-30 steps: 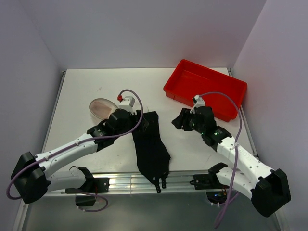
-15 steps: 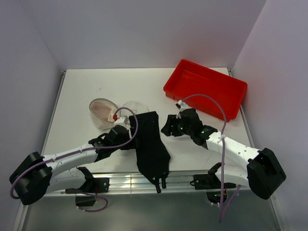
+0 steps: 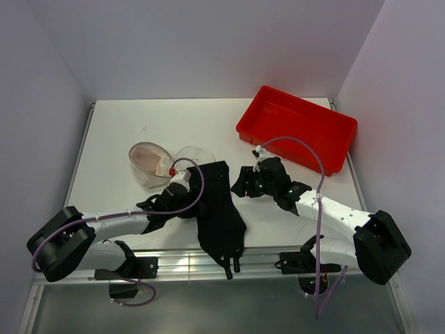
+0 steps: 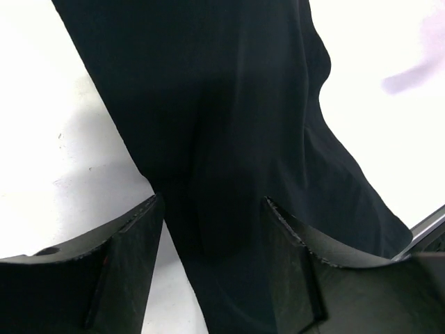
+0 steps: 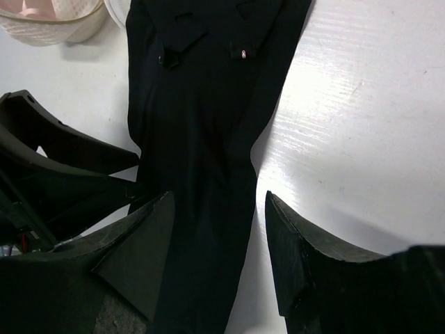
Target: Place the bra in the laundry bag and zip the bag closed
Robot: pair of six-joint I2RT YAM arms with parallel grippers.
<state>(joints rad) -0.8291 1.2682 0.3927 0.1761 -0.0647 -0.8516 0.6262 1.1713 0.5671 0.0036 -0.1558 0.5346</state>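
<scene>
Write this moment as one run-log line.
left tool: open, over black cloth | right tool: open, over same cloth | bra: on table, outside laundry bag | zip: not closed

Plain black cloth [image 3: 219, 205], no pattern, on a white table [image 3: 118, 132]. A glossy tray [image 3: 299, 129] is solid bright red. The laundry bag [image 3: 148, 169] is translucent whitish mesh; something shows through it in pale pink-beige. The left arm [image 3: 118, 223] and right arm [image 3: 334, 212] are white with black joints and lilac cables [image 3: 322, 182].
</scene>
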